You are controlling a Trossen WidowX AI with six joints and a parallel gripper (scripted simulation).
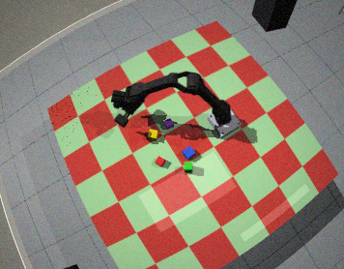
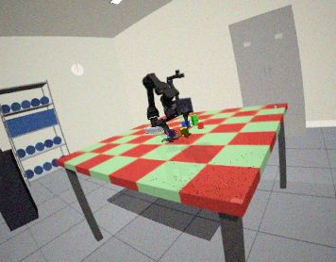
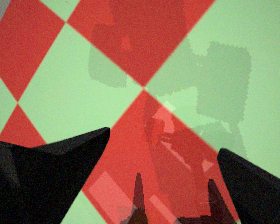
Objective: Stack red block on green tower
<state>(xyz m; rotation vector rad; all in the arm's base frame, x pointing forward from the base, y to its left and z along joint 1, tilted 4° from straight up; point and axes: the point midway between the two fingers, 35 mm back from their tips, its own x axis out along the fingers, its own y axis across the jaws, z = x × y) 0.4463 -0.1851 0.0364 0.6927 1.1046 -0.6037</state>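
The checkered tabletop (image 1: 283, 160) is bounded by straight edges on all sides, and grey floor tiles are seen beyond them in the top view. The blocks are grouped near the middle of the tabletop, well away from every edge. Broad stretches of red and green squares lie between the group and the near edge and toward both sides. The arm's base (image 1: 224, 127) is mounted just beside the group, and the arm is bent over the squares on the far side of the blocks.

The end effector (image 1: 120, 107) is held above the tabletop, well apart from the red block (image 1: 160, 161). Its fingers are spread almost fully, and nothing is gripped or touched by them; in the wrist view only bare checkered squares and shadows are seen between the dark fingertips.

The red block is set on the tabletop, near the green tower (image 1: 187, 166) but apart from it. A blue block (image 1: 188, 153) is placed just beside the tower. A yellow block (image 1: 153, 134) and a purple block (image 1: 168, 123) are found nearer the end effector.
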